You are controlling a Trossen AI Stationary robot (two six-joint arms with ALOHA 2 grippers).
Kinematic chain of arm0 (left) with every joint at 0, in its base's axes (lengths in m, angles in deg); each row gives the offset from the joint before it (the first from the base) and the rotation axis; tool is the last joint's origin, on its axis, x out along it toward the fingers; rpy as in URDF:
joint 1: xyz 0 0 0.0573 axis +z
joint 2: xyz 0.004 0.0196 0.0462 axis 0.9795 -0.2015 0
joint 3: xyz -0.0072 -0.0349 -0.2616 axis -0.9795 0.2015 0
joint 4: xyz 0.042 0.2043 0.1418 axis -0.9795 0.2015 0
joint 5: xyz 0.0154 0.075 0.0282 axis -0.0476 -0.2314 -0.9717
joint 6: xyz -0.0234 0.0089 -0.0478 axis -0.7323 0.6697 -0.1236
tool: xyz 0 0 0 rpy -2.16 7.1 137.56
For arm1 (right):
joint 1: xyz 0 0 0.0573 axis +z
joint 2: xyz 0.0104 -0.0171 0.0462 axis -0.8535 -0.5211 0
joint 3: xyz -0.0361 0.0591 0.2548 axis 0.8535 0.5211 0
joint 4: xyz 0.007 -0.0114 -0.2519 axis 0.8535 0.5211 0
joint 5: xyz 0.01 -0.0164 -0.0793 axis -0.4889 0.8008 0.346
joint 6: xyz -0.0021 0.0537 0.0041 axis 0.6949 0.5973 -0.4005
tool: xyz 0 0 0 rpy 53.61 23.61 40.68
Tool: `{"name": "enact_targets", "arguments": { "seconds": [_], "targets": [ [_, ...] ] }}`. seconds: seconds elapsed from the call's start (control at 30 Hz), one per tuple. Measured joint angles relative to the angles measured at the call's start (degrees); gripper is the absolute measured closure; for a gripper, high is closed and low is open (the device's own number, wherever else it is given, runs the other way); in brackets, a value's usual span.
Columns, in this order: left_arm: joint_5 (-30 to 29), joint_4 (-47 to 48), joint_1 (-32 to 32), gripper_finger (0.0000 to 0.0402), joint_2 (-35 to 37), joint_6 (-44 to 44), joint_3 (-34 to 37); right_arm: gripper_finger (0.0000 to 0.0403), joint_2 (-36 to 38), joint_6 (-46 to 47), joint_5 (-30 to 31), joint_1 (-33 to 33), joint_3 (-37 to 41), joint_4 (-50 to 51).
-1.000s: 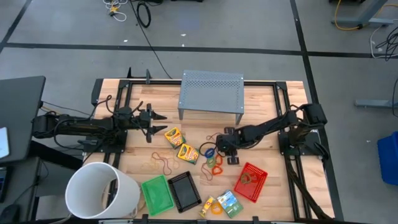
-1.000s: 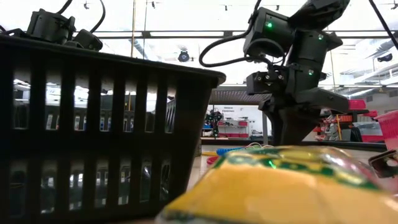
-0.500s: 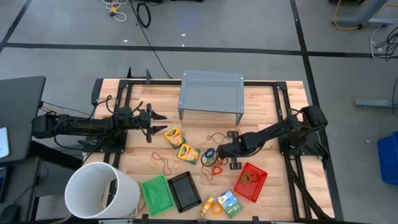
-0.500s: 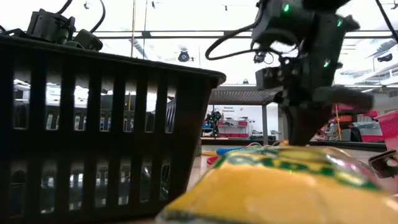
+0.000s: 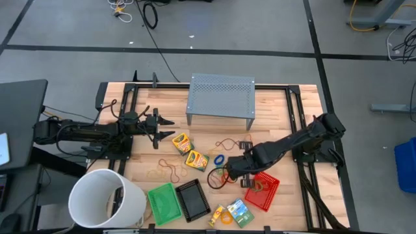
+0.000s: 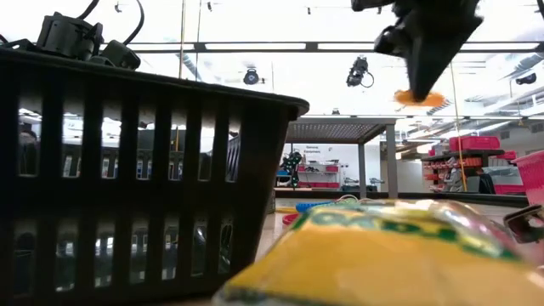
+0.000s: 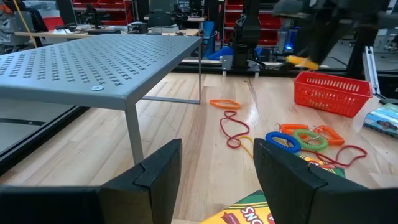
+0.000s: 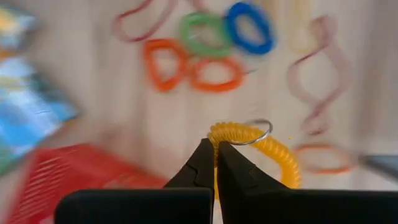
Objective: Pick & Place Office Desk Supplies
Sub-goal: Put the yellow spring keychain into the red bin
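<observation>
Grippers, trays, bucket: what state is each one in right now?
right gripper: shut on yellow ring, lifted
left gripper: open, empty
red tray: upright, holds rings
green tray: upright
black tray: upright
white bucket: upright

A pale wooden table (image 5: 273, 107) stands on a grey concrete floor (image 5: 227, 26) crossed by dark lines, with black cables (image 5: 151, 14) trailing nearby. Beyond it, under bright ceiling lights (image 6: 255, 47), a workshop holds shelves of red bins (image 6: 476, 143) and another workbench (image 7: 93, 28).
</observation>
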Motion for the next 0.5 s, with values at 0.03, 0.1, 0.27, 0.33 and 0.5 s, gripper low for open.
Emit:
{"name": "enact_targets", "arguments": {
  "seconds": [0.03, 0.1, 0.27, 0.33, 0.5],
  "targets": [
    [0.0, 0.0, 0.0, 0.0198, 0.0, 0.0, 0.0, 0.0402, 0.0, 1.7, -2.2, 0.4, 0.1, -0.2],
    [0.0, -0.1, 0.0, 0.0198, 0.0, 0.0, 0.0, 0.0402, 0.0, 4.9, -5.8, 1.2, 1.0, -0.3],
    [0.0, -0.1, 0.0, 0.0198, 0.0, 0.0, 0.0, 0.0402, 0.0, 12.4, -11.1, 4.3, 2.8, 0.7],
    [0.0, -0.1, 0.0, 0.0198, 0.0, 0.0, 0.0, 0.0402, 0.0, 15.8, -13.8, 5.3, 2.9, 0.6],
    [0.0, -0.2, 0.0, 0.0198, 0.0, 0.0, 0.0, 0.0402, -0.1, 22.5, -19.4, 7.2, 2.9, -3.2]
  ]
}}
